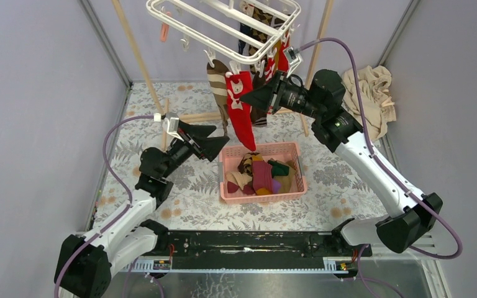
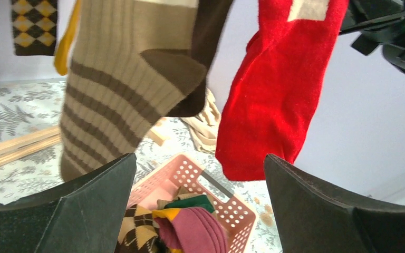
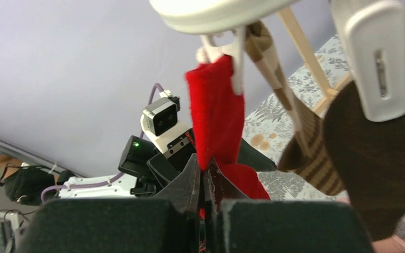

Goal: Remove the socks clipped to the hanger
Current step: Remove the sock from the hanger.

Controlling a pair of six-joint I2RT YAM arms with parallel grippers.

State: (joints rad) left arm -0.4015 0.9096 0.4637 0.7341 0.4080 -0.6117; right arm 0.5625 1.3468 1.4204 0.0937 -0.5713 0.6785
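We see the white hanger [image 3: 216, 13] hanging tilted above the far tabletop [image 1: 335, 180], its long axis running slantwise. Its red sock [image 1: 242, 118] hangs toe-down. The right gripper [image 1: 246, 99] pinches that sock, and the left gripper [image 1: 217, 141] is spread wide. The tabletop is leaf-patterned and the walls [image 1: 37, 93] are grey.

I see a pink basket [image 1: 264, 197] on the fern-print surface [image 1: 335, 186], wooden pole frame [image 1: 138, 59] behind it, crumpled beige cloth [image 1: 369, 93] in the far right corner.

white hanger [image 1: 194, 35] hangs tilted up top; red sock [image 1: 242, 118] clipped on, dangling straight down, beige striped sock [image 1: 217, 84] right beside it, argyle sock [image 2: 31, 26] clipped further back
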